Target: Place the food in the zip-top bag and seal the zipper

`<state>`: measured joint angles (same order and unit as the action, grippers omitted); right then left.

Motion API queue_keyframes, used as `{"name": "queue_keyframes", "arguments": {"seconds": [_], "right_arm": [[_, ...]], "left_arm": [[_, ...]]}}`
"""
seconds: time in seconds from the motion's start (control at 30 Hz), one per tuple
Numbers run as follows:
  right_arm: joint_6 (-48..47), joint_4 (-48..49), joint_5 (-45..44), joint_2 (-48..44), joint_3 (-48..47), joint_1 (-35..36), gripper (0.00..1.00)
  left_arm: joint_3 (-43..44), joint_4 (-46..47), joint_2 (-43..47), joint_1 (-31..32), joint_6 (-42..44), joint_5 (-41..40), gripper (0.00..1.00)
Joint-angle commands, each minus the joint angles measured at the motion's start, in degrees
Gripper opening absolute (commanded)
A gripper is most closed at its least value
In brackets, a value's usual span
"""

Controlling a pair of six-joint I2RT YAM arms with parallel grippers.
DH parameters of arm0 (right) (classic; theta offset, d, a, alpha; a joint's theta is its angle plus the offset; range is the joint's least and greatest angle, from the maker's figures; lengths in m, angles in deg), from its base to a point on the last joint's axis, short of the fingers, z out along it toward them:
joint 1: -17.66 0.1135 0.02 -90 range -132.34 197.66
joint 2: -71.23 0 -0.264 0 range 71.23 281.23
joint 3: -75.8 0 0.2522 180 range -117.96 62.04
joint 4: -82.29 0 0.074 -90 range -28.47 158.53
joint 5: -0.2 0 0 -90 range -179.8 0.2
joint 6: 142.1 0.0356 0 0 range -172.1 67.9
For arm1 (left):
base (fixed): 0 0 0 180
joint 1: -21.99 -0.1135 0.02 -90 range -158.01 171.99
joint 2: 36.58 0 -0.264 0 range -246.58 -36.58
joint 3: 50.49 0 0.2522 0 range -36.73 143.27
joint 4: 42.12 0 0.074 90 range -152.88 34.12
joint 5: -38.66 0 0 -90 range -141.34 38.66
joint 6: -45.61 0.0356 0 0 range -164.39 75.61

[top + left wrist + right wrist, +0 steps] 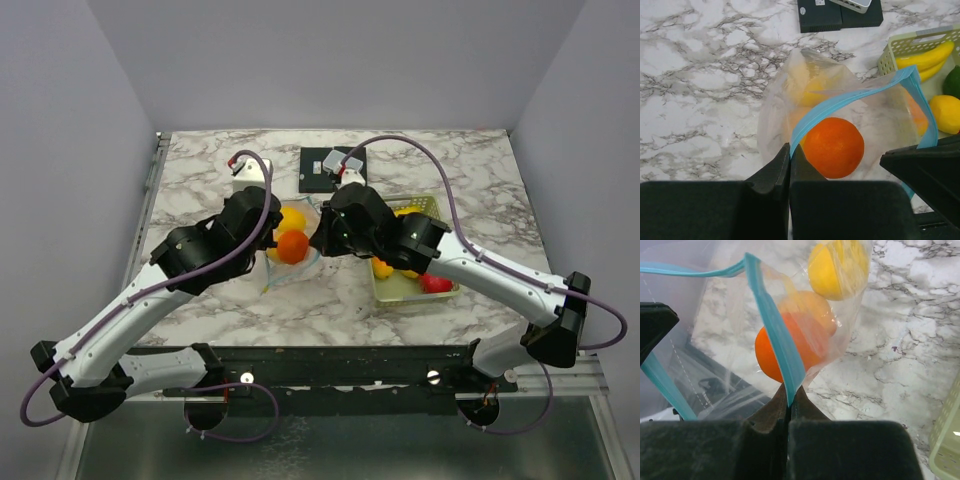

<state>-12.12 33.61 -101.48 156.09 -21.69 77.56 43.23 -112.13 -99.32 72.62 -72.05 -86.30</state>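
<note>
While left end effector (pixel 789 148) and right end effector (pixel 788 391) clamp zipper (pixel 773 331): marble table (pixel 195 175), grey walls (pixel 330 60).

Partly covered from above: zip-top bag (pixel 283 272); edge-cropped: green fruit (pixel 954 82).

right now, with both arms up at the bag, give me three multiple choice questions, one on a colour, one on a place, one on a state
1. The zipper on the zip-top bag is:
a) red
b) light blue
c) black

2. The banana lies:
a) in the basket
b) in the bag
c) nowhere in view

3. The right gripper is:
a) wide open
b) shut on nothing
c) shut on the zipper

Answers:
1 b, the strip along the bag's mouth shows light blue in both wrist views.
2 a, the left wrist view shows it behind the basket's slotted wall.
3 c, the right wrist view shows the blue strip pinched between its closed fingers.
</note>
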Motion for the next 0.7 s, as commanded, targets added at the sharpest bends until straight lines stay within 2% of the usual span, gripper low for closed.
{"name": "queue_keyframes", "arguments": {"seconds": [0.0,0.13,0.23,0.33,0.47,0.57,0.67], "right_arm": [[-2.72,-0.78,-3.61,-1.01,1.22,-0.46,0.01],[-2.02,-0.62,0.03,2.57,3.47,-2.32,0.01],[-3.38,-2.32,-1.81,1.44,0.43,-2.33,0.01],[-5.81,-4.7,-4.24,-1.16,-4.58,-2.33,0.01],[-7.56,-5.78,-7.42,-2.42,-4.94,-2.69,0.01],[-6.61,-5.29,-4.75,0.09,-1.2,-3.03,0.01],[-6.35,-7.05,-5.86,2.4,-0.48,-3.09,0.01]], "left_arm": [[-1.23,-0.96,1.15,0.08,1.46,-0.19,0.0],[-7.89,2.6,0.18,0.13,1.58,-0.39,0.0],[-13.94,5.3,-0.22,-1.1,1.34,0.88,0.0],[-15.55,5.8,-0.52,-2.19,1.49,3.43,0.0],[-10.33,3.75,0.06,-2.35,2.22,3.1,0.0],[-2.92,1.33,0.07,-2.33,2.99,3.0,0.0],[2.68,0.04,0.35,-2.31,3.6,2.64,0.0]]}}
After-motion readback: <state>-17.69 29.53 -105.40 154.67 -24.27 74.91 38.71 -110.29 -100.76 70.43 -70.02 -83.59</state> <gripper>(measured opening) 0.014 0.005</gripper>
